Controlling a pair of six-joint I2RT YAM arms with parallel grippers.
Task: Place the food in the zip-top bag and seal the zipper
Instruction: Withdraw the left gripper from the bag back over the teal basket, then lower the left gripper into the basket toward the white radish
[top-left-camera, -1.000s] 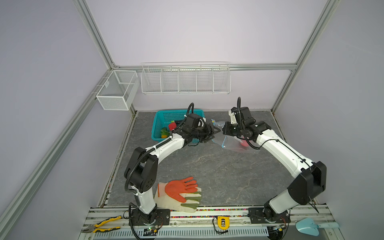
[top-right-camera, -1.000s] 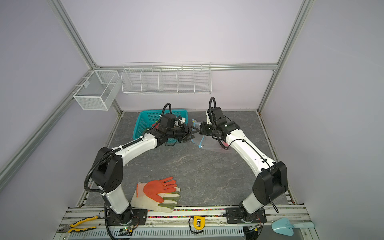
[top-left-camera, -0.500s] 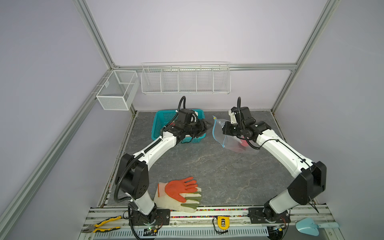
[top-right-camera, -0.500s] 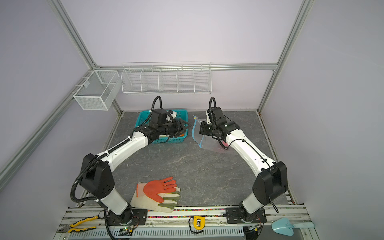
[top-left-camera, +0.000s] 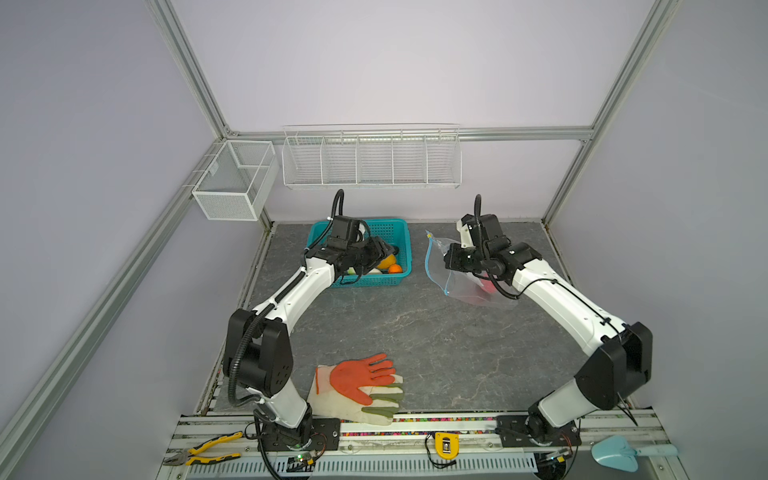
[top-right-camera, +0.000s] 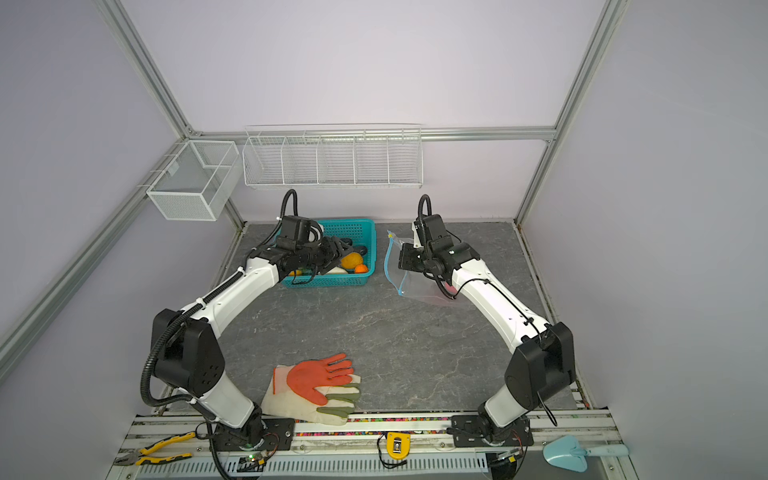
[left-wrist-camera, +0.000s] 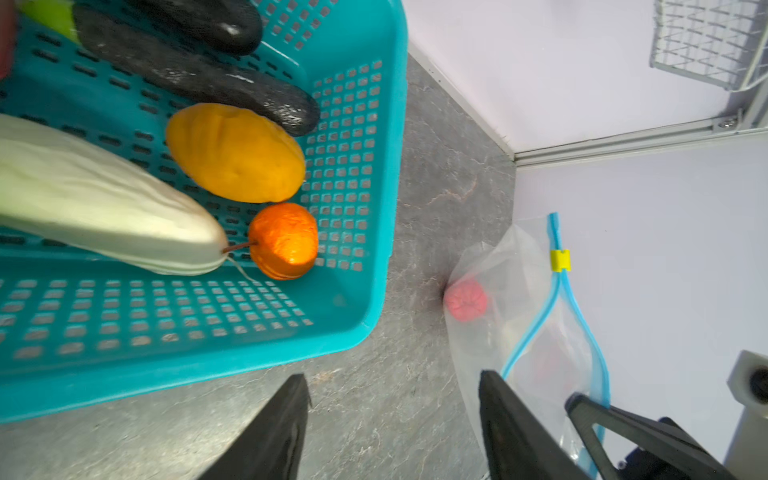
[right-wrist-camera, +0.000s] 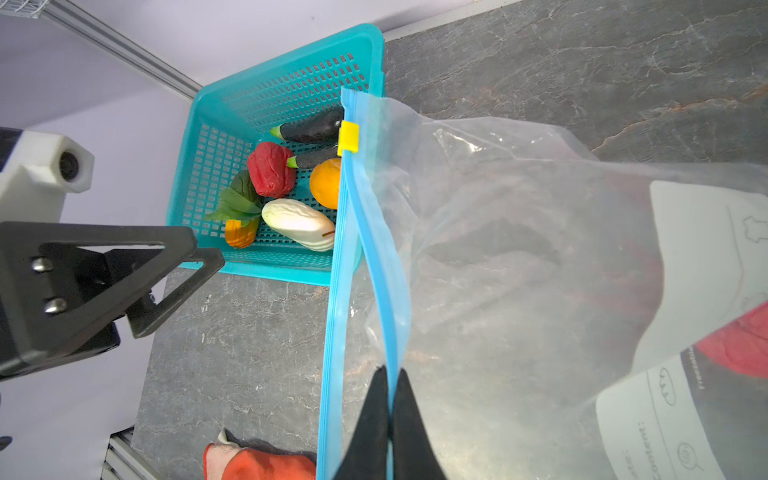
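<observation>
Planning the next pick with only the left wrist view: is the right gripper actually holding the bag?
Observer: Yes. In the right wrist view the right gripper is shut on one lip of the bag's blue zipper strip. The other lip stands apart, so the mouth is open.
Operator: What in the basket can't I make out from here?
Observer: A red piece, green leaves and a small orange piece, all beside the white vegetable.
</observation>
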